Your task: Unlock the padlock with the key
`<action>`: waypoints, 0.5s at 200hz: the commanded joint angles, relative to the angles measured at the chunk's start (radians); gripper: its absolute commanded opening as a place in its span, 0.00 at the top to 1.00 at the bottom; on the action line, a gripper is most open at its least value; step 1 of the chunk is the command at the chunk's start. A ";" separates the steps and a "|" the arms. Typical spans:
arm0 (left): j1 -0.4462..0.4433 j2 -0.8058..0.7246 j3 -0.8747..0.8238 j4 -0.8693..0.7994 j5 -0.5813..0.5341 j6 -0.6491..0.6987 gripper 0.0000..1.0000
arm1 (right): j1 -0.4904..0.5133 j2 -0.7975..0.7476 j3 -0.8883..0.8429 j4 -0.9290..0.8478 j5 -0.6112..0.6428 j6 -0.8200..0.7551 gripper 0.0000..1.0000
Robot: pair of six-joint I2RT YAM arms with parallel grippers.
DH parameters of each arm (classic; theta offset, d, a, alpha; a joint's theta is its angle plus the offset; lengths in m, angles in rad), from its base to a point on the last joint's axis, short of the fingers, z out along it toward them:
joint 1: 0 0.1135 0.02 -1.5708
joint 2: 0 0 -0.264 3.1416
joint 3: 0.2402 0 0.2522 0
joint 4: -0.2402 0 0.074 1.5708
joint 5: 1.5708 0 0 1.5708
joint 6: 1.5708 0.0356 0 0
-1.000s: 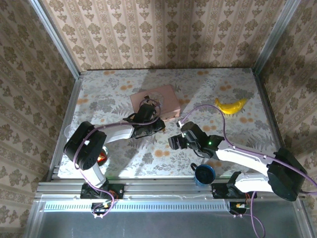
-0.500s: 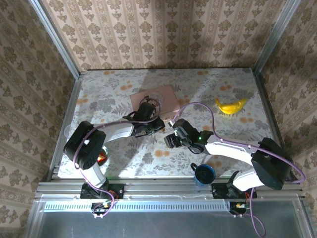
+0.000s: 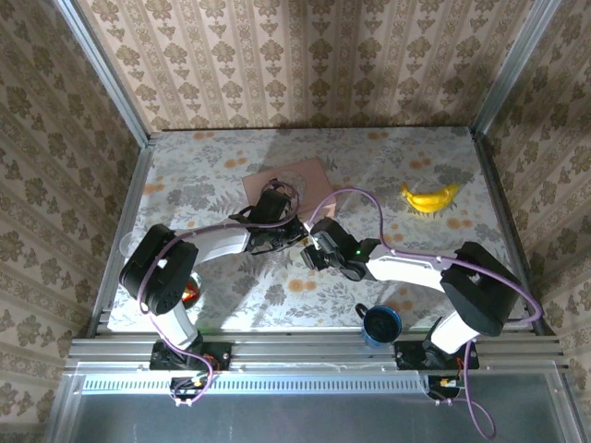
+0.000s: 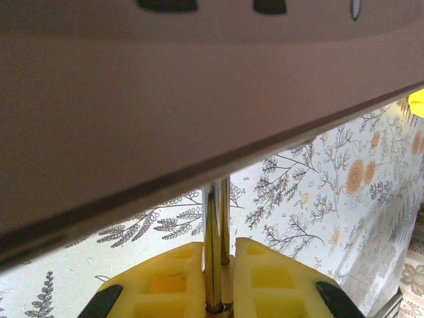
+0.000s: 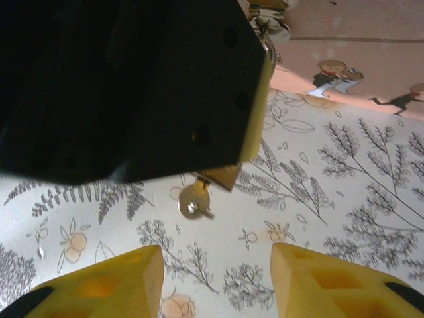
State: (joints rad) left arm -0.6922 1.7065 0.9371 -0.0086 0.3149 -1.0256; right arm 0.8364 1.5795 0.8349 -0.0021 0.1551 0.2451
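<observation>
Floral cloth covers the table (image 3: 443, 157), which is walled in by patterned wallpaper. Near its middle, just on the near side of the pink box (image 3: 294, 183), the left gripper (image 4: 220, 248) has its yellow fingers pressed together on the silvery shackle of the padlock (image 5: 222, 175), so the small brass body points toward the right arm. A key (image 5: 193, 201) sticks out of the underside of that body and looks already seated in the keyway, its round bow hanging free above the cloth.

The right gripper (image 5: 215, 255) faces the key from just beside it. Its fingers are apart, with nothing between them.

I judge the step in hand to be taking hold of the key's bow. The next move calls for the right fingers to advance until the bow sits between the pads, close on its flat faces, then twist about the key's axis while the left arm holds the lock steady.

As for containers, a blue mug (image 3: 380, 323) stands by the near edge in front of the right arm's base, and its dark inside shows no contents I can make out. What the pink box holds cannot be told. A banana (image 3: 429, 197) lies toward the far right corner.
</observation>
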 commanded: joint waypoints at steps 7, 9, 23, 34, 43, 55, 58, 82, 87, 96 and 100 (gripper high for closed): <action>-0.001 0.016 0.012 -0.007 0.030 0.004 1.00 | 0.012 0.033 0.037 0.058 0.051 -0.016 0.55; -0.001 0.016 0.011 -0.005 0.030 0.003 1.00 | 0.012 0.035 0.039 0.059 0.052 -0.015 0.55; 0.001 0.020 0.011 0.002 0.037 -0.002 1.00 | 0.016 0.047 0.052 0.060 0.065 -0.016 0.55; 0.001 0.024 0.010 0.005 0.042 -0.006 1.00 | 0.021 0.060 0.063 0.054 0.080 -0.019 0.55; 0.002 0.027 0.010 0.008 0.047 -0.009 1.00 | 0.024 0.070 0.073 0.049 0.087 -0.020 0.56; 0.002 0.031 0.010 0.011 0.052 -0.011 1.00 | 0.031 0.082 0.082 0.046 0.095 -0.021 0.56; 0.002 0.033 0.011 0.013 0.054 -0.013 1.00 | 0.030 0.084 0.082 0.045 0.095 -0.021 0.56; 0.002 0.039 0.011 0.018 0.062 -0.018 1.00 | 0.038 0.105 0.096 0.043 0.096 -0.017 0.56; 0.002 0.039 0.011 0.018 0.062 -0.018 1.00 | 0.039 0.108 0.099 0.041 0.097 -0.017 0.57; 0.004 0.039 0.011 0.018 0.062 -0.020 1.00 | 0.041 0.114 0.104 0.039 0.099 -0.017 0.57; 0.003 0.039 0.011 0.017 0.062 -0.019 1.00 | 0.041 0.117 0.105 0.040 0.099 -0.017 0.57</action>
State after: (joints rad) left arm -0.6910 1.7229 0.9371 0.0219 0.3477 -1.0325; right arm 0.8665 1.6695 0.9073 0.0280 0.2184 0.2375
